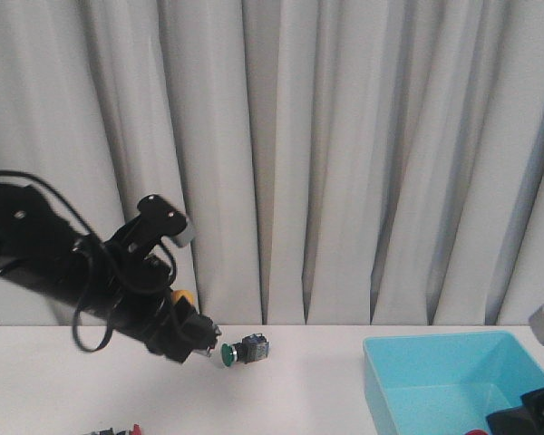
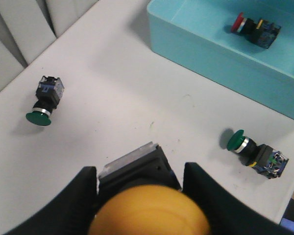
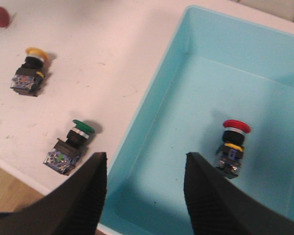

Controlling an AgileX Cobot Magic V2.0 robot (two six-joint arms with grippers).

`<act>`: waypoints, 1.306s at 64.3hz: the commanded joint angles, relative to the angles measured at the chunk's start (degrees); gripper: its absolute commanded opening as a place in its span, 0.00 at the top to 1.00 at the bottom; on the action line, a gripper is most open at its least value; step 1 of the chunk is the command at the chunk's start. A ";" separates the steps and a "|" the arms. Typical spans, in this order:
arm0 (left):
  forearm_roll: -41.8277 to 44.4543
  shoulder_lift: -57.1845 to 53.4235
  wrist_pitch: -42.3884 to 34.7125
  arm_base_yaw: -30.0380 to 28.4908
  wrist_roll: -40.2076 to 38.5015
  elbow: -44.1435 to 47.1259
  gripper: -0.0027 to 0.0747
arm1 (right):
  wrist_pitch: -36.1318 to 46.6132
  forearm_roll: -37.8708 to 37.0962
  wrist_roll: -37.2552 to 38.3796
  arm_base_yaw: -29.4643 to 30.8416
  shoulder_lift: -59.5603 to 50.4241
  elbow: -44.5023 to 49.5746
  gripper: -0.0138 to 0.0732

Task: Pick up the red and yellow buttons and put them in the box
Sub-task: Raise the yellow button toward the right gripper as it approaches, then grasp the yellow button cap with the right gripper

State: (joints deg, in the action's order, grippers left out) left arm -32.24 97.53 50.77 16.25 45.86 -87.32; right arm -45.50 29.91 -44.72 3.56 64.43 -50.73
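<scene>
Left pincer [image 2: 139, 196] clamped on yellow button [image 2: 149, 211], raised above table [image 2: 127, 93]. Right pincer [image 3: 144, 196] half open, empty, over box [image 3: 196, 44] (red button [image 3: 232, 147] lying inside). Green button [image 1: 245, 350] on table nr curtain.

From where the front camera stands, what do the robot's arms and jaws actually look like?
The left arm is a thick black tube with black cables looping loosely around it and a grey-tipped black bracket on top. Its left gripper has two broad, matte black jaws with rounded tips. The right gripper has the same wide black jaws. Of the right arm, only a dark piece and a grey block show at the frame's edge.
</scene>
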 commanded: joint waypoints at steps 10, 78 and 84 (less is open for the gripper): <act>-13.96 -7.64 -6.66 -0.65 20.45 10.51 0.72 | -5.50 6.61 -8.18 0.13 6.70 -7.60 0.42; -28.75 -7.58 2.67 -0.33 67.67 11.96 0.72 | -3.09 6.30 -40.81 -24.67 26.69 -28.75 0.22; -30.22 -7.58 4.65 -0.33 70.37 11.96 0.72 | -1.06 8.07 -42.95 -25.89 27.67 -28.75 0.22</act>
State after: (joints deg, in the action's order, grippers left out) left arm -57.12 92.61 53.91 15.75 113.88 -74.05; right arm -50.09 34.40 -85.08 -21.50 93.50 -77.55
